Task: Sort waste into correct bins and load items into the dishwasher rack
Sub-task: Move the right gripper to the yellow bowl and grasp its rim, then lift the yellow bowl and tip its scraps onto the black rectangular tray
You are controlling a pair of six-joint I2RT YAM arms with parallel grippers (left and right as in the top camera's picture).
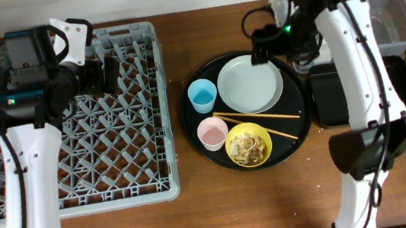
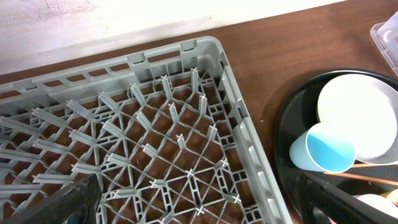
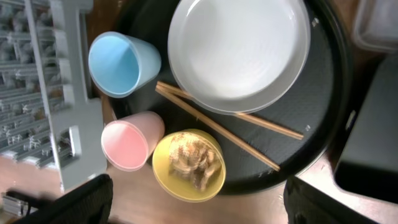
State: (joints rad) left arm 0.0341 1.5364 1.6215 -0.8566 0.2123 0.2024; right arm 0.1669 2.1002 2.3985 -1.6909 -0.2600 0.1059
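Rack (image 1: 166, 110), frame left, unloaded; step: later pick off tray (image 1: 302, 95); left pincer (image 2: 193, 200) and right pincer (image 3: 199, 202) both gape wide, empty; next, likely: right takes chopsticks.

This looks like a robot test bench arranged as a small dishwashing station. A brown wooden table (image 1: 200, 222) carries a round black tray (image 1: 305, 121). On the tray are a pale plate (image 1: 249, 84), a blue cup (image 1: 202, 95), a pink cup (image 1: 212, 133), a yellow bowl (image 1: 248, 145) with food leftovers, and chopsticks (image 1: 257, 115). Left of the tray a grey dishwasher rack (image 1: 167, 118) lies directly on the wood. Right of the tray sit a black bin (image 1: 329, 98) and a clear bin (image 1: 399, 19). A white left arm (image 1: 29, 172) reaches over the rack, and a white right arm (image 1: 361, 57) rises just right of the tray. Behind the rack, a plain pale wall (image 2: 93, 18) meets the table edge.
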